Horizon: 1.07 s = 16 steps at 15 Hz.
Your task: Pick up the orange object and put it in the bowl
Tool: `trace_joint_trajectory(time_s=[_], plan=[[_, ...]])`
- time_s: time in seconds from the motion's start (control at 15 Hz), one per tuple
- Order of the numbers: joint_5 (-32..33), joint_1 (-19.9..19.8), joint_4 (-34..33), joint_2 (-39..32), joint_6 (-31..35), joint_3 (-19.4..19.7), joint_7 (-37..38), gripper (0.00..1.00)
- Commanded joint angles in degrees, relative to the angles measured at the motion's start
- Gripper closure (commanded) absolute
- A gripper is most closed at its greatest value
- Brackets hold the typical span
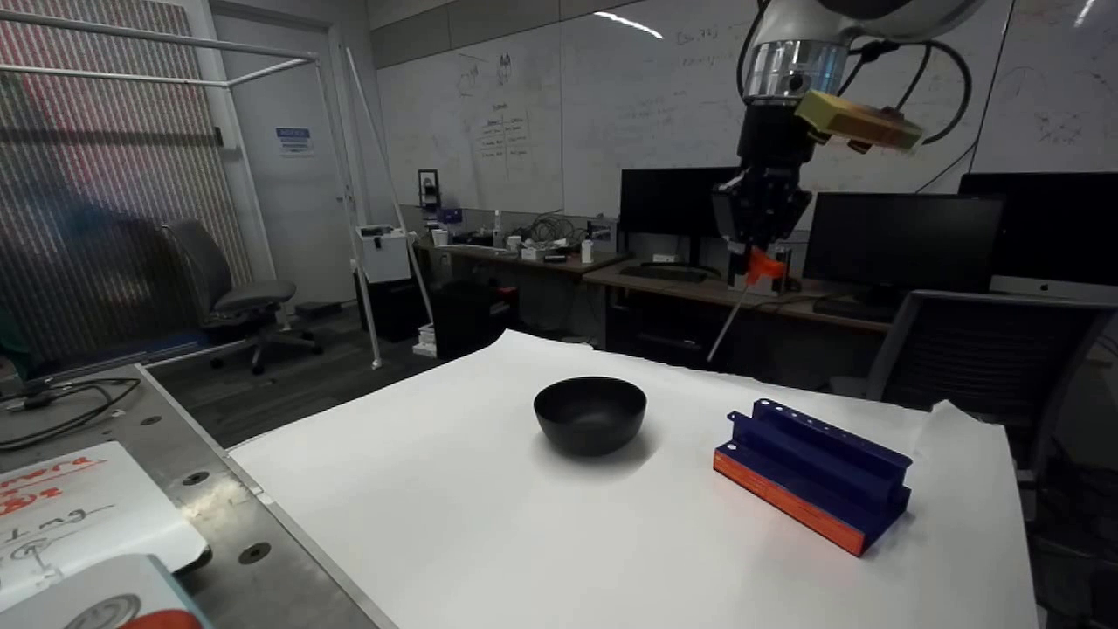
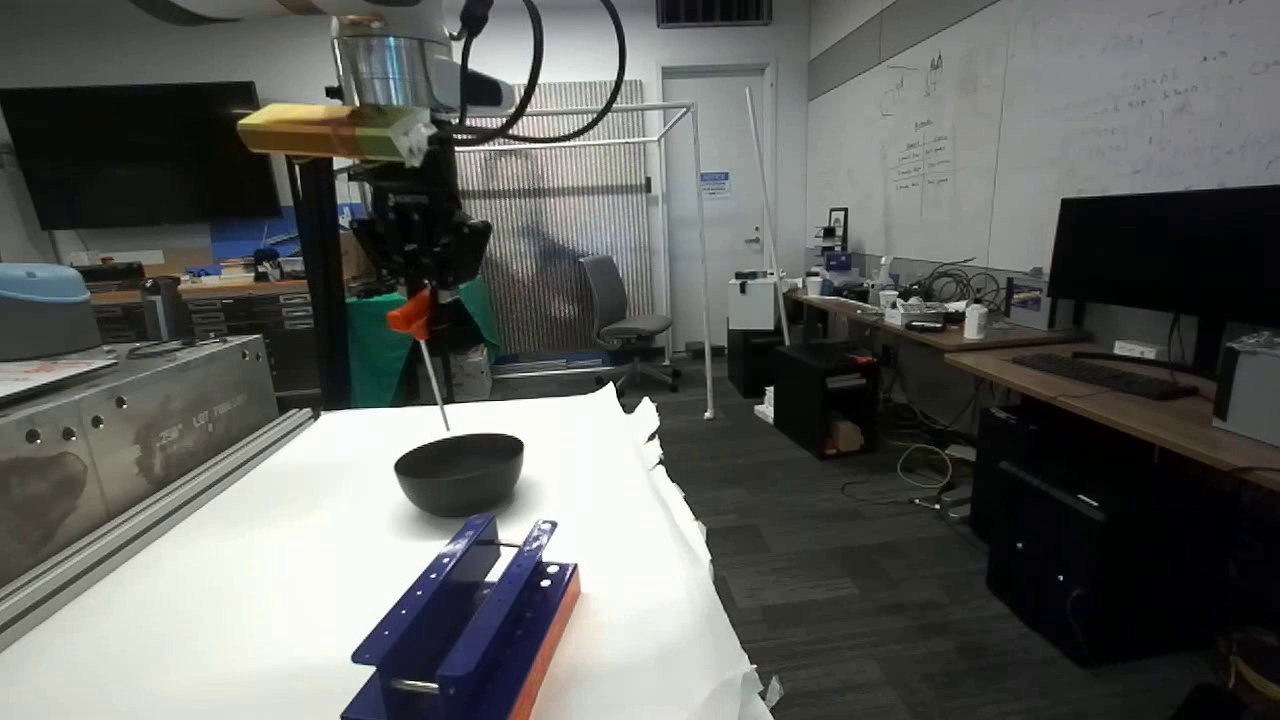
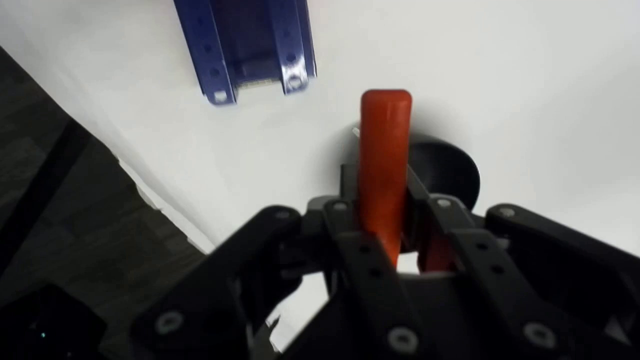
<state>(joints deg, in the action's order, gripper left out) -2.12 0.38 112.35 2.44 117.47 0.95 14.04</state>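
claw (image 3: 382, 185) is pinched on the orange object (image 1: 765, 266), gap only about as wide as the handle (image 3: 385, 135) between. wrist view: black fingers (image 3: 349, 182) flank the handle, one each side; it runs upright through the frame a bit right of center, rounded end sticking out past the fingertips.

orange object is up off the white-covered desk (image 1: 454, 524). in an exterior view it's right of center, handle jutting right, thin shaft (image 1: 728, 321) tilted, tip to lower left. in an exterior view it's left of center, shaft (image 2: 435, 386) tilted, tip to lower right, right at the back rim of the bowl (image 2: 460, 490) by line of sight.

bowl is black, upright on the desk, near center in an exterior view (image 1: 590, 437); shaft tip is up and right of it there, well apart. wrist view: bowl right of center, partly behind the handle and claw.

blue block (image 1: 808, 476) with orange-red side strip: lower right in an exterior view, on the desk, apart from the bowl. wrist view: top, left of center.

arm (image 1: 865, 17) at upper right, yellowish box (image 1: 860, 122) on the wrist. monitors (image 1: 904, 240) behind, at right; whiteboard (image 1: 646, 114) along the top.
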Motion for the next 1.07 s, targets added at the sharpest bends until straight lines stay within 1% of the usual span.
trace_joint_trajectory(time_s=[0.0, 0.2, 0.27, 0.33, 0.4, 0.53, 0.67, 0.87, 1.0], plan=[[-2.43, -0.23, 3.65, -1.00, 15.66, -0.25, -2.80, 0.89], [-7.92, 0.31, 4.70, -5.91, 30.15, -0.83, -6.02, 0.89], [-10.81, 0.46, 5.19, -7.59, 34.85, -1.28, -8.24, 0.89], [-15.61, 0.61, 6.16, -10.06, 39.41, -2.25, -11.18, 0.89], [-20.08, 0.48, 5.63, -12.44, 41.89, -3.59, -14.38, 0.90], [-27.99, -0.44, 4.34, -16.73, 44.27, -6.71, -21.30, 0.89], [-33.43, -1.68, 2.92, -20.25, 45.06, -9.41, -26.32, 0.89], [-37.93, -3.34, 1.39, -23.73, 46.55, -11.81, -31.79, 0.89], [-39.78, -4.61, 0.52, -25.07, 47.87, -13.03, -35.00, 0.89]])
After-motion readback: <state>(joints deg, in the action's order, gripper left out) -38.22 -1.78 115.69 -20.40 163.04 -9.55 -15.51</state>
